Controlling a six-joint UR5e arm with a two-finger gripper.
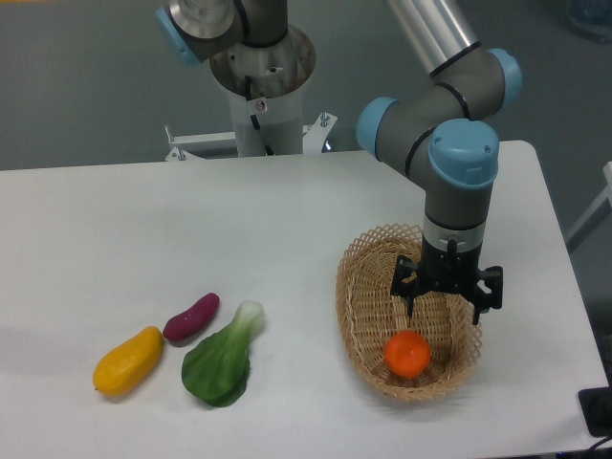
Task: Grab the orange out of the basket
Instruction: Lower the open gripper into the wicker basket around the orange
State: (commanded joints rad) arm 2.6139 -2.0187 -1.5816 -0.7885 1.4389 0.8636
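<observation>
The orange [407, 353] is a small bright-orange ball lying in the near part of the oval tan wicker basket [360, 304] at the right of the table. My gripper [442, 311] hangs at a slight tilt over the basket, just behind and slightly right of the orange, with its fingers spread apart and nothing between them. The fingertips are above the basket floor, close to the orange but apart from it.
On the left of the white table lie a yellow-orange mango-shaped fruit [128, 360], a purple sweet potato [191, 316] and a green leafy vegetable [223, 359]. The robot's base [260, 86] stands at the back. The table's right edge is near the basket.
</observation>
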